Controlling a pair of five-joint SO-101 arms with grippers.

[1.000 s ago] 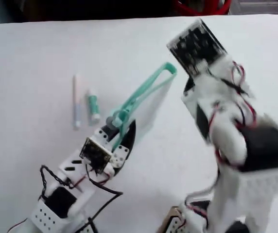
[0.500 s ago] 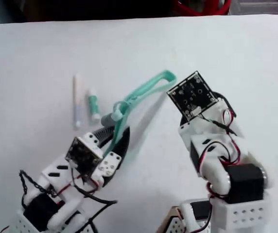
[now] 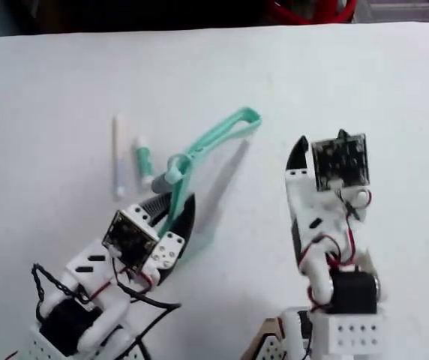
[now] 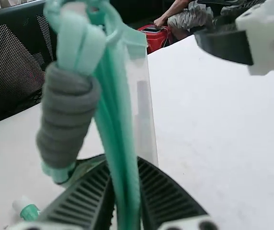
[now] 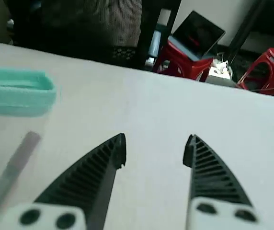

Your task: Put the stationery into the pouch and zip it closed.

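Note:
A clear pouch with a teal zip edge stands on edge, tilted, on the white table. My left gripper is shut on the near end of the zip edge, beside a grey pull loop. A thin white pen and a short green-and-white stick lie side by side on the table, left of the pouch. My right gripper is open and holds nothing, right of the pouch's far end. A greyish pen-like stick shows through the clear wall.
The table's far edge meets dark chairs and red stools behind it. Bare tabletop spreads across the far side and to the right of the right arm. The other arm's gripper shows in the left wrist view.
The right arm has pulled back from above the pouch's far end toward the near right. The left arm drew back a little with the pouch, which now leans lower.

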